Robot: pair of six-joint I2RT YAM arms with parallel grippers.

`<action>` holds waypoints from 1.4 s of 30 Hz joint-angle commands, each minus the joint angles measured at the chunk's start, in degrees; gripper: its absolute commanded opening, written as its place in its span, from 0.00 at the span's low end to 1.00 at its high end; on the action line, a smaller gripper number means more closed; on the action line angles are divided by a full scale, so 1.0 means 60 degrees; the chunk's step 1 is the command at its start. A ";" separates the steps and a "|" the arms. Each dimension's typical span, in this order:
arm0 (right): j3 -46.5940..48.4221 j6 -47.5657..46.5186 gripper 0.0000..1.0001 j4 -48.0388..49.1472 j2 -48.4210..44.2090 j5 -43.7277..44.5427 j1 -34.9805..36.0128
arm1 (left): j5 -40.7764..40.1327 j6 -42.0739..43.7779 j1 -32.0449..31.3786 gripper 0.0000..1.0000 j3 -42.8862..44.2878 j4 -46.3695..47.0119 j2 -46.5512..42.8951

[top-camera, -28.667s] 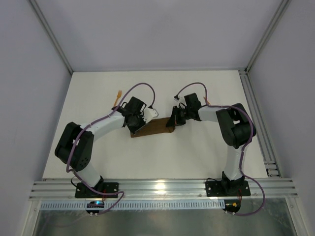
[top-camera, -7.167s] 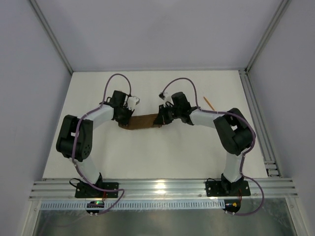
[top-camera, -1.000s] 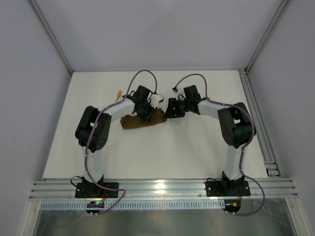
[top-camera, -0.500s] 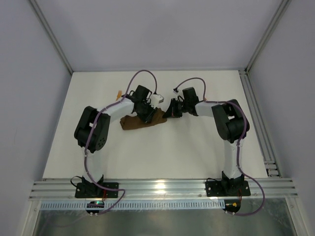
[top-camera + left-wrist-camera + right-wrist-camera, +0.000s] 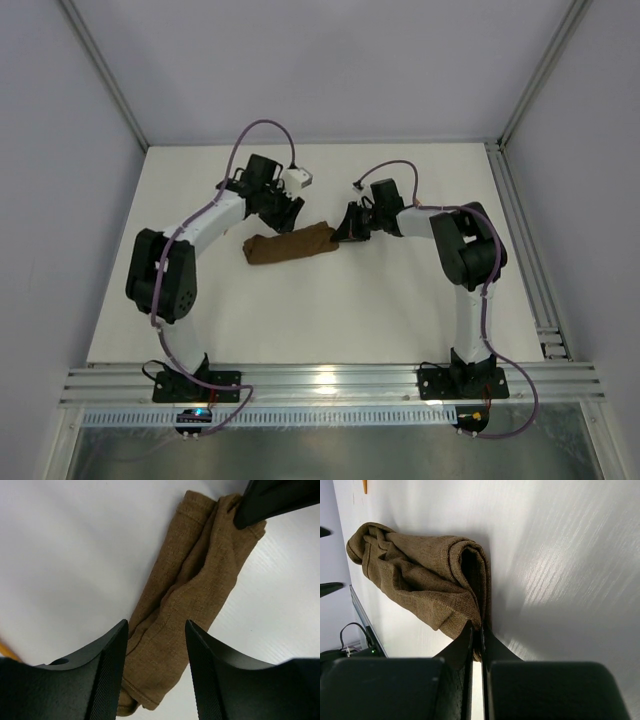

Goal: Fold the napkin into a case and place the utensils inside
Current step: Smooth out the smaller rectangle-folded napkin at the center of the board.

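The dark brown napkin (image 5: pixel 290 244) lies on the table as a long, rumpled, layered roll, running left to right. My right gripper (image 5: pixel 341 232) is shut on its right end; in the right wrist view the jaws (image 5: pixel 482 630) pinch the folded cloth edge (image 5: pixel 420 575). My left gripper (image 5: pixel 284 216) hangs open just behind the roll's middle. In its own view the cloth (image 5: pixel 195 590) lies below and between the spread fingers (image 5: pixel 156 645). A sliver of an orange utensil (image 5: pixel 364 486) shows past the roll's far end, and an orange bit (image 5: pixel 5 652) at the left wrist view's edge.
The white table (image 5: pixel 400 300) is walled on three sides. An aluminium rail (image 5: pixel 330 385) runs along the near edge and another rail (image 5: pixel 520 240) down the right side. The right finger's black tip (image 5: pixel 280 500) reaches into the left wrist view.
My left gripper has opened, come off the napkin and moved up and toward the far side of the table. My right gripper has shut on the roll's right end and stayed there.
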 commanded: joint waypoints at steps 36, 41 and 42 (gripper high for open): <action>0.0111 -0.1655 0.99 -0.2074 -0.1707 0.0626 -0.0210 | 0.0883 0.0427 -0.0147 0.00 0.1783 -0.1842 0.3133; -0.0240 -0.2887 0.99 -0.1843 -0.3301 0.1739 -0.0444 | 0.0958 0.0338 -0.0132 0.00 0.1417 -0.1419 0.2416; -0.0487 -0.2946 0.99 -0.1579 -0.3552 0.1784 -0.0488 | 0.0899 0.0338 -0.0147 0.00 0.1170 -0.1315 0.2066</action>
